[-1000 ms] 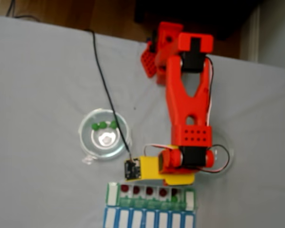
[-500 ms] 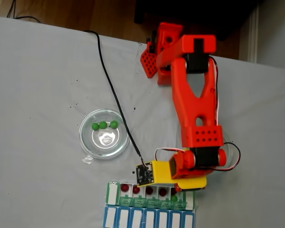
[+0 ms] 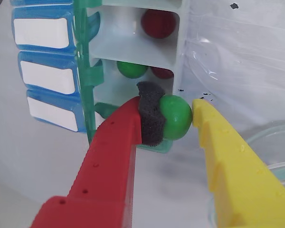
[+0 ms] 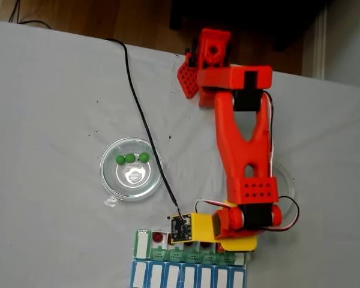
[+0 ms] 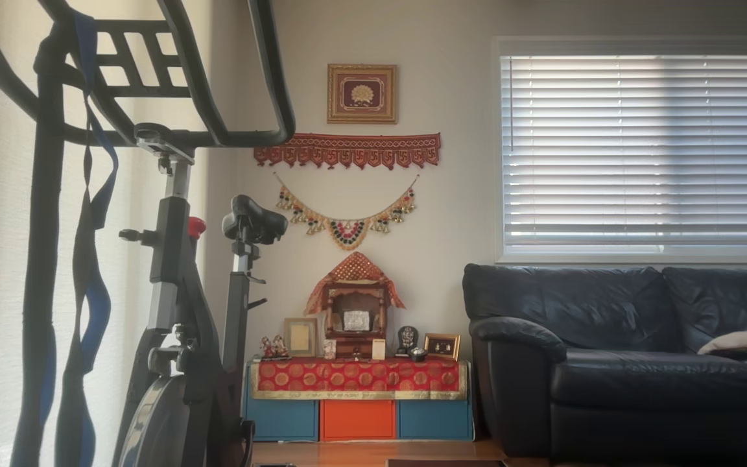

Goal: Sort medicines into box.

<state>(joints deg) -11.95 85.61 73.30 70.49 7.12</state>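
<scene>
Covering the table [image 4: 60, 96], grey cloth; sofa [image 5: 626, 363] beyond.

A grey table [image 4: 48, 108] carries a glass dish [image 4: 131, 168], the green-lidded box [image 4: 145, 246] and a blue-lidded row [image 4: 186, 277].

In the fixed view the red arm [image 4: 243, 150] reaches from its base at twelve o'clock down toward six o'clock, where the wrist bends over and the yellow gripper body turns toward nine o'clock. In the wrist view the gripper [image 3: 173, 116] comes in from six o'clock with its tips pointing to twelve. Its red finger [image 3: 109, 156], tipped with a dark foam pad, and its yellow finger [image 3: 232, 166] are pressed against a green ball [image 3: 175, 117] clamped between them.
</scene>
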